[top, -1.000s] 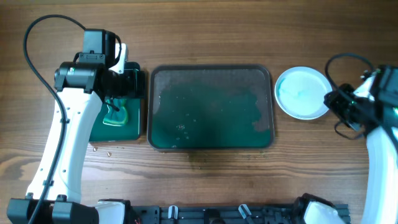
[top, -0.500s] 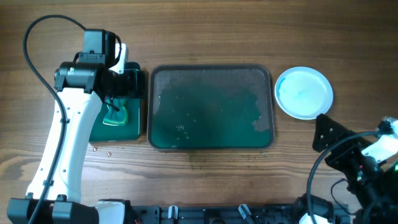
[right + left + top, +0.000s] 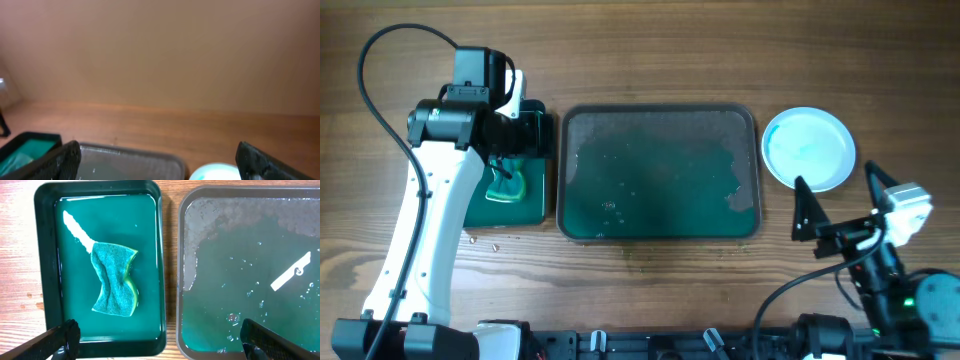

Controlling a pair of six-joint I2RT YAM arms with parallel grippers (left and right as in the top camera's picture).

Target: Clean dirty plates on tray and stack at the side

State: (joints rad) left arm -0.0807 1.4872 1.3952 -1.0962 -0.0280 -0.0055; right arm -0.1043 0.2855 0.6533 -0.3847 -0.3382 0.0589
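The tray (image 3: pixel 660 109) lies mid-table, holding only a film of green water; its rim (image 3: pixel 181 270) also shows in the left wrist view, and its far rim (image 3: pixel 135 152) in the right wrist view. To its right a white plate (image 3: pixel 808 148) with a teal smear rests on the wood; I cannot tell whether others lie under it. Only its edge (image 3: pixel 215 173) shows in the right wrist view. My right gripper (image 3: pixel 834 185) (image 3: pixel 165 162) hangs open and empty just in front of the plate, raised and pointing away. Open too, my left gripper (image 3: pixel 516 135) (image 3: pixel 162 342) is above the sponge tray.
A small dark tray (image 3: pixel 542 170) (image 3: pixel 47 255) left of the big one holds green water and a green sponge (image 3: pixel 506 180) (image 3: pixel 115 282). Crumbs (image 3: pixel 480 240) lie in front of it. A dark rail (image 3: pixel 650 345) runs along the front edge.
My right arm has swung from beside the plate at the right edge back toward the front of the table, and its jaws have opened wide. The left arm has not moved.
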